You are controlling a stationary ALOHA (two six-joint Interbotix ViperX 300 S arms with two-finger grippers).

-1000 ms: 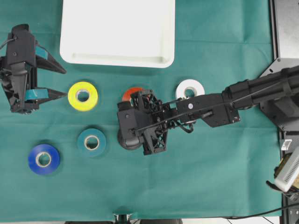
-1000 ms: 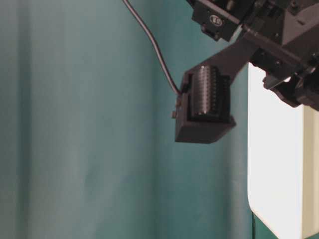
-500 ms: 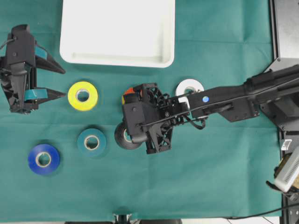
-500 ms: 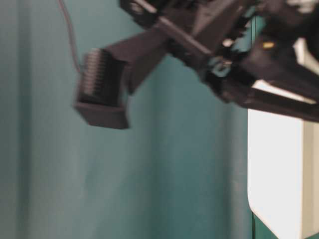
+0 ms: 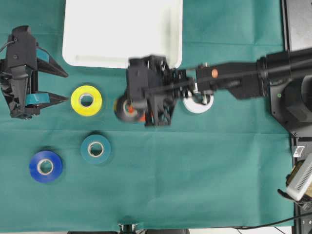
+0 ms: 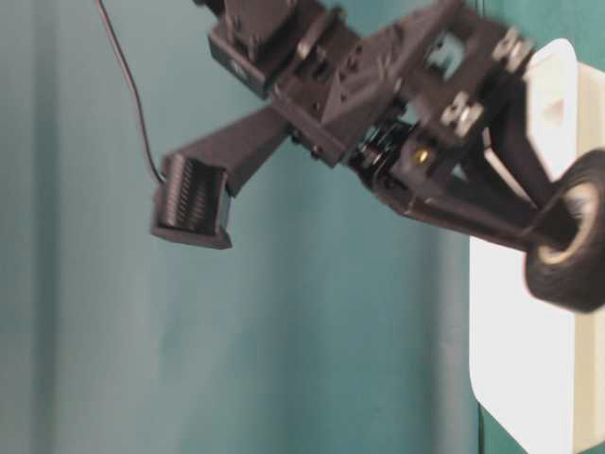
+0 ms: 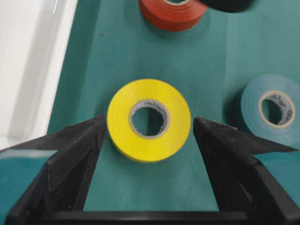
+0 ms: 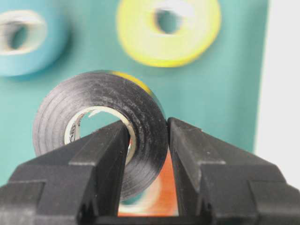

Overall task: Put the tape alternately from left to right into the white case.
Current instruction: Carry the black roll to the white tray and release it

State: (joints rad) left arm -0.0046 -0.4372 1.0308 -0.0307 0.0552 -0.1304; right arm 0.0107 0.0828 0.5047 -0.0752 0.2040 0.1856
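Green cloth [image 5: 204,170] covers the table. On it: white case [image 5: 78,53] at 12 o'clock, yellow roll [image 5: 86,100] at 9, teal roll [image 5: 95,148] and blue roll [image 5: 45,166] at 8, white roll [image 5: 197,106] right of centre, red roll [image 7: 171,14] apparently near centre, mostly hidden.

a robot lab bench: green cloth [image 5: 204,165] under two fixed black arms.

The right claw [image 5: 127,108] and its arm are motion-blurred overhead, hiding most of the red roll [image 5: 118,105] and part of the white roll [image 5: 199,104]. The white case [image 5: 78,59] is cut off at the top edge. Table-level, the black roll [image 6: 570,244] runs off the right edge.
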